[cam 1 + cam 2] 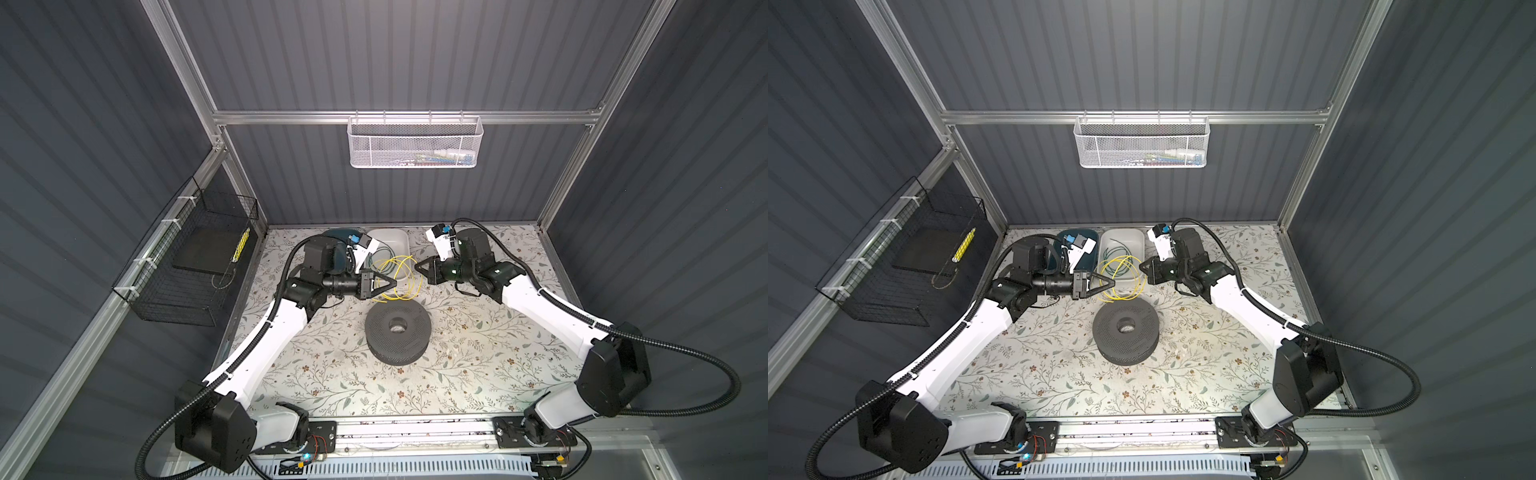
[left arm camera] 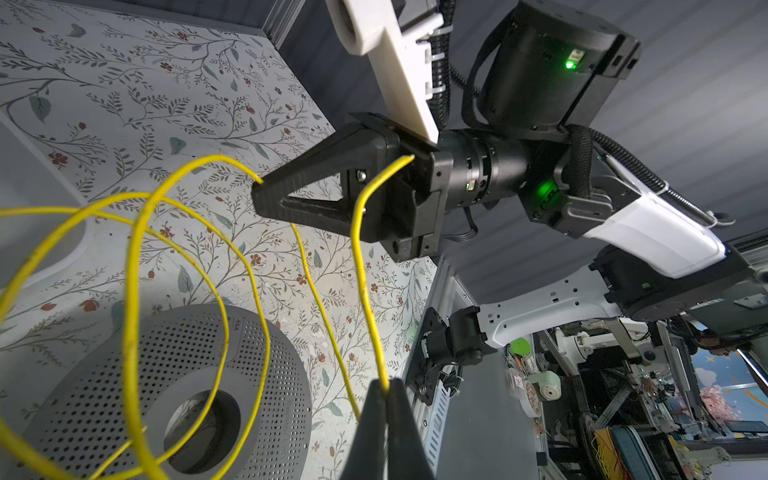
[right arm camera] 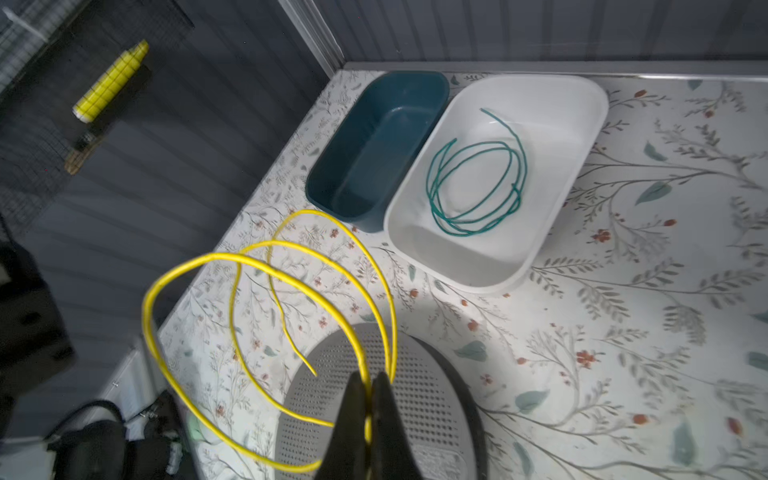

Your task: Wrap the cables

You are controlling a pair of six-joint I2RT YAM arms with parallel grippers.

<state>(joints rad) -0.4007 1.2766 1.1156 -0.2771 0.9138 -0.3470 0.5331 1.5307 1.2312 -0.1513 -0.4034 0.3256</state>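
Two grippers pinch the yellow cable (image 2: 131,311) from opposite sides. The left gripper (image 1: 393,282) is clenched on one strand at the coil's 9 o'clock, and the right gripper (image 1: 417,266) is clamped on strands at its 2 o'clock. The loose loops hang between them, at 12 o'clock of the grey perforated spool (image 1: 374,328).

The green cable (image 3: 524,166) lies coiled in the white bin (image 3: 490,286), at 12 o'clock of the yellow coil. A teal bin (image 3: 374,145) sits just beside the white one at its 9 o'clock. The back wall runs close behind both bins. The floral table (image 1: 478,374) lies open from 3 round to 8 o'clock of the spool.
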